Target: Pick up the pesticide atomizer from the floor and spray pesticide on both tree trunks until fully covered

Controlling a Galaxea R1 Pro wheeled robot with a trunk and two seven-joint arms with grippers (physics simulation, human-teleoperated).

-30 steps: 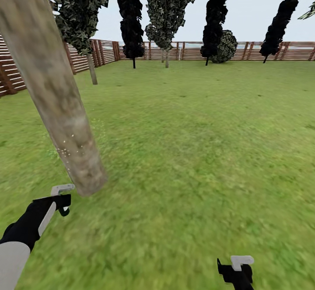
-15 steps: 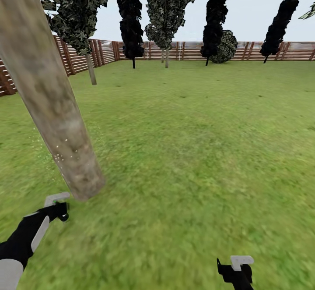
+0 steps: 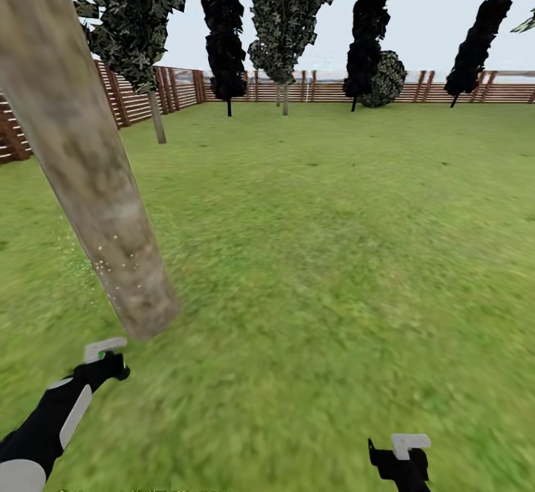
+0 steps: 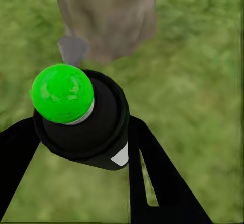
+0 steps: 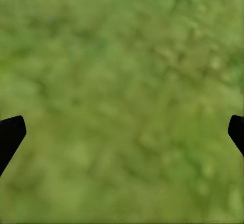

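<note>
Head view: a thick, mottled beige-grey tree trunk point(image 3: 89, 172) leans across the left side, its base in the grass point(image 3: 334, 254). Just below that base the left end effector point(image 3: 104, 362) holds the pesticide atomizer point(image 3: 104, 346), whose light grey nozzle head points toward the trunk. The right end effector point(image 3: 401, 458) sits low at the right, over bare grass. Dark conifers point(image 3: 223, 31) and a wooden fence point(image 3: 178, 87) line the far edge.

Left wrist view: the black fingers point(image 4: 152, 178) pinch the atomizer's dark body point(image 4: 96, 127), topped by a bright green cap point(image 4: 62, 93); the trunk base point(image 4: 109, 16) stands close beyond the nozzle.

Right wrist view: two black fingertips point(image 5: 10, 135) are spread wide apart over grass, gripping nothing.
</note>
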